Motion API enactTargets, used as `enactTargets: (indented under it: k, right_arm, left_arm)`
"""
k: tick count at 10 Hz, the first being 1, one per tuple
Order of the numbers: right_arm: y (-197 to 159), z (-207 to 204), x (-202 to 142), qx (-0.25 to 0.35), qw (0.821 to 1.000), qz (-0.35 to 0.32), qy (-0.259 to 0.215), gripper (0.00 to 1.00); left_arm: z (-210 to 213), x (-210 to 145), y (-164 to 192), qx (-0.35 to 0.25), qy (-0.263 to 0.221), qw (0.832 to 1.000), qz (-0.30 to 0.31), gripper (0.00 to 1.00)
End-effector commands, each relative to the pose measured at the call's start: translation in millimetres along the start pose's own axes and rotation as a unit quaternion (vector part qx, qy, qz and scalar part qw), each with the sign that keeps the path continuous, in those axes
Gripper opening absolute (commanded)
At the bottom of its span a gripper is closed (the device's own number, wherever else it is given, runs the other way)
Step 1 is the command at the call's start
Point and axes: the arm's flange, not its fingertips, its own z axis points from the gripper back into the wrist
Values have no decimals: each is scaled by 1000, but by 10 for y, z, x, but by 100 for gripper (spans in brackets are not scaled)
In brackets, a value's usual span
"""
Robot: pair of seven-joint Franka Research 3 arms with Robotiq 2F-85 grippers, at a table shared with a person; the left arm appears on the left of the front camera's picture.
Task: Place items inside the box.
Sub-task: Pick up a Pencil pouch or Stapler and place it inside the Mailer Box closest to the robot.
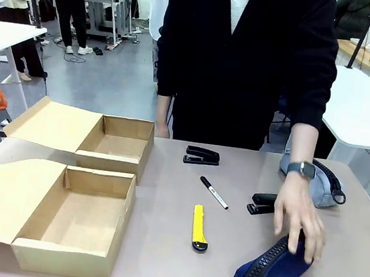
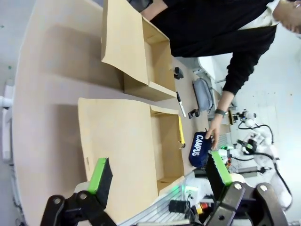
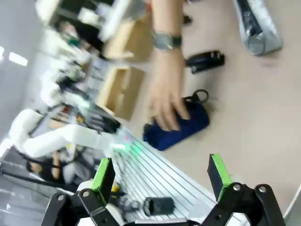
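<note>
On the table's right half lie a black stapler (image 1: 202,155), a black marker (image 1: 213,192), a second stapler (image 1: 263,203), a yellow utility knife (image 1: 200,227), a grey pouch (image 1: 319,185) and a navy pouch (image 1: 266,275). A person's hand (image 1: 300,220) rests on the navy pouch. Two open cardboard boxes stand at left, the near box (image 1: 62,258) and the far box (image 1: 51,125), both empty. My left gripper (image 2: 159,172) hangs open high, off to the side of the near box (image 2: 164,141). My right gripper (image 3: 161,173) is open, raised, off to the side of the navy pouch (image 3: 183,128) and the hand (image 3: 164,103).
The person stands at the far edge behind the middle of the table. The box flaps lie spread out to the left. Bare tabletop lies between the boxes and the knife. Other tables and people stand farther back.
</note>
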Motion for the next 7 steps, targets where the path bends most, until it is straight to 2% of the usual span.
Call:
enactTargets:
  k: [1,2,7]
  right_arm:
    - [-426,851,-219,101,987,2,-121,100]
    - [0,0,0,0,1000,0,0,100]
    - [0,0,0,0,1000,0,0,100]
  left_arm:
    - [-1,20,-9,-11,-5,1000,-10,100]
    - [-1,20,-9,-11,-5,1000,-10,100]
    - [-1,20,-9,-11,-5,1000,-10,100]
